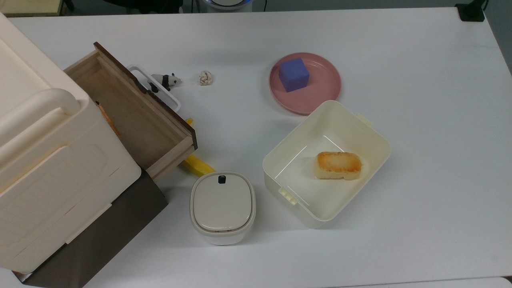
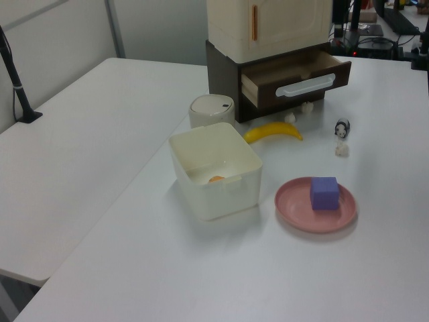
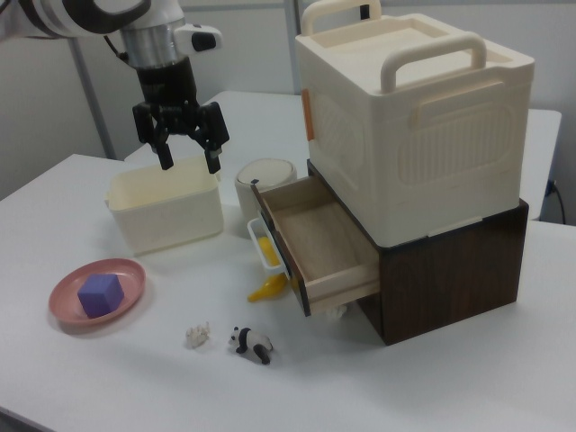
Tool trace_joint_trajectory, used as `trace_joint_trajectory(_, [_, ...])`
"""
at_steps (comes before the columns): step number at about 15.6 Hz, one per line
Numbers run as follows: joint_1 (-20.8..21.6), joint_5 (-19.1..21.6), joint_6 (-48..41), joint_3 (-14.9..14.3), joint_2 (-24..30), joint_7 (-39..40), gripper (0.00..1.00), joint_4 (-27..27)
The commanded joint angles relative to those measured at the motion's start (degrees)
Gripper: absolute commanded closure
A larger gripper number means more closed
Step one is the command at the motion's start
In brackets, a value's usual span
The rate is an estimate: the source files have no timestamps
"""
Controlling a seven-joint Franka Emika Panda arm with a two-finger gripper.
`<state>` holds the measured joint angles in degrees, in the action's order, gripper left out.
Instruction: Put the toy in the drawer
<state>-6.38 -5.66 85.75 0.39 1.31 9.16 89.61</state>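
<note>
Right view: my pincer [image 3: 185, 149] hangs released high above the table; the toy [image 3: 251, 343] lies well below, toward the right view's right.

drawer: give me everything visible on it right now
The drawer is pulled open from the dark brown base unit under the cream storage box. It is shallow, with light-wood walls and floor, a dark brown front panel and a white loop handle. Nothing shows inside it. It stands clear above the table, level. A banana lies on the table, partly beneath its front, and the panda toy lies on the table beside the handle; contact cannot be told.
</note>
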Motion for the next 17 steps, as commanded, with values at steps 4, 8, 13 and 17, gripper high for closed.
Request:
trace_joint_trajectory(4, [0.85,-3.65,-3.40,1.27,2.55,1.29,0.00,9.77])
trace_joint_trajectory(8, [0.76,-6.56,-0.42,3.03,2.64,1.12,0.00,15.85])
trace_joint_trajectory(13, [0.41,-9.62,7.66,3.03,2.21,0.94,0.00,22.61])
trace_joint_trajectory(17, [-0.29,-12.35,17.22,2.95,2.38,-0.02,0.00,28.76])
